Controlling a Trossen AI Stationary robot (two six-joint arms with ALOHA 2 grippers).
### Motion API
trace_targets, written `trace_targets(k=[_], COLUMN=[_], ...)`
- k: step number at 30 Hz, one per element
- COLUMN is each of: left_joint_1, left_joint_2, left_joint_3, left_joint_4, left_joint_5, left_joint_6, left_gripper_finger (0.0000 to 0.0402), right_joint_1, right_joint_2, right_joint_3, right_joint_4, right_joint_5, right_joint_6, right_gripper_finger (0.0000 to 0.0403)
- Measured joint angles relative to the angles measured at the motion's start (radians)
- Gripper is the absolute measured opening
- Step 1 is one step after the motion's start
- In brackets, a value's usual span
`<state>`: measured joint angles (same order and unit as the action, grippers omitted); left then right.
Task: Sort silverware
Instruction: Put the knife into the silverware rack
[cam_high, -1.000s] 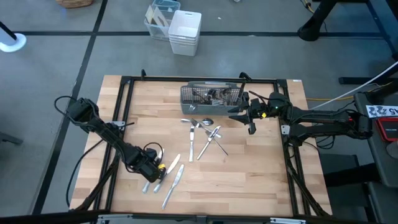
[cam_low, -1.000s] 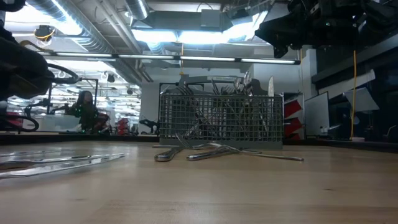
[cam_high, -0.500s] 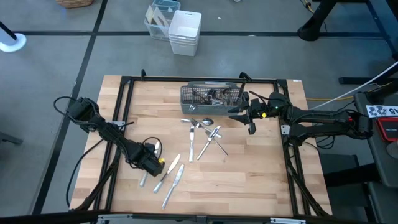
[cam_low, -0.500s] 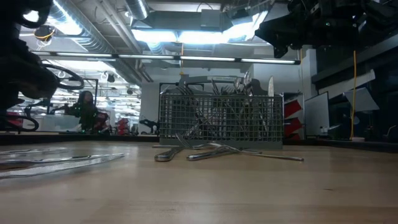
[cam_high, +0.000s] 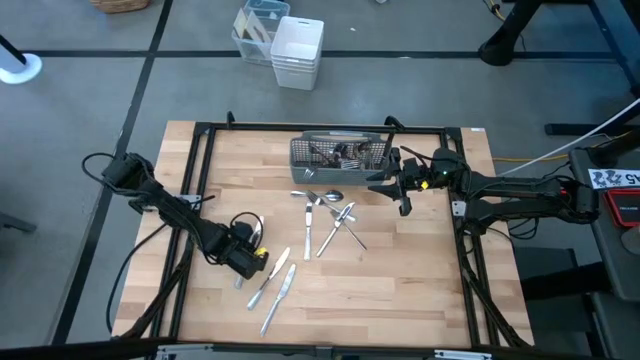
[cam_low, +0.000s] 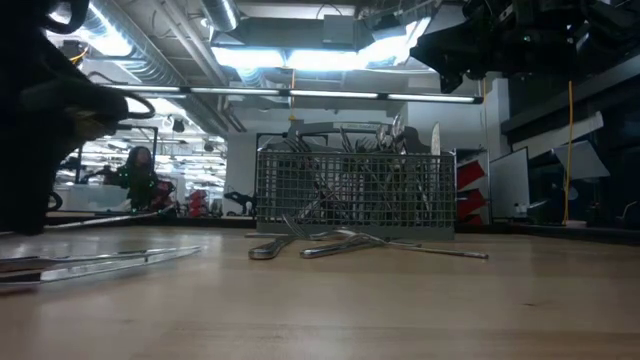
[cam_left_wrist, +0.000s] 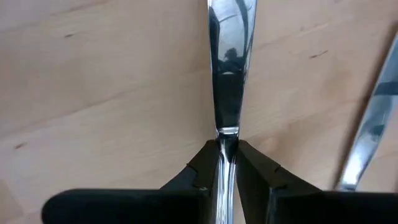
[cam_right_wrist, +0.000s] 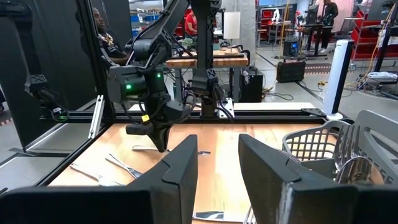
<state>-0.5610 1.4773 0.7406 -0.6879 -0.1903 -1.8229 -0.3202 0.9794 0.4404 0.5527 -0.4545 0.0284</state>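
Note:
My left gripper (cam_high: 247, 264) is over the table's left-near part, shut on a knife. Two knives (cam_high: 274, 288) lie flat beside it. A cluster of forks and spoons (cam_high: 327, 212) lies mid-table before the grey mesh caddy (cam_high: 338, 153), which holds several more pieces. My right gripper (cam_high: 402, 192) hovers open by the caddy's right end, touching nothing. My left gripper pinches the silverware piece near its middle between its two fingertips (cam_left_wrist: 205, 163), coming from above. The piece runs straight out from the fingers. In the low view it is lifted clear (cam_low: 110, 218), nearly level and slightly tilted.
A black frame (cam_high: 205, 130) borders the table. White and clear bins (cam_high: 298, 50) stand on the floor beyond the far edge. Bare wood lies along the near edge and at the right-near part (cam_high: 400, 290). People show in the room behind.
My left gripper has risen and drawn slightly toward the far edge, now shut. The piece it holds has come up off the table and now hangs clear, nearly level. The right arm has kept still.

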Motion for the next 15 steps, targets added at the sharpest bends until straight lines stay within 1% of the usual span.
trace_targets(k=[5,11,15], left_joint_1=[0.0,0.0,0.0], left_joint_2=[0.0,-0.002,-0.003], left_joint_3=[0.001,0.002,0.003], left_joint_4=[0.053,0.118,0.155], left_joint_5=[-0.056,-0.175,-0.226], left_joint_6=[0.024,0.051,0.058], left_gripper_finger=[0.0035,0.0037,0.0036], right_joint_1=[0.0,0.0,0.0], right_joint_2=[0.0,0.0,0.0], right_joint_3=[0.0,0.0,0.0], right_joint_4=[-0.001,0.0,0.013], right_joint_5=[0.0,0.0,0.0], right_joint_6=[0.0,0.0,0.0], right_gripper_finger=[0.0118,0.0118,0.0118])
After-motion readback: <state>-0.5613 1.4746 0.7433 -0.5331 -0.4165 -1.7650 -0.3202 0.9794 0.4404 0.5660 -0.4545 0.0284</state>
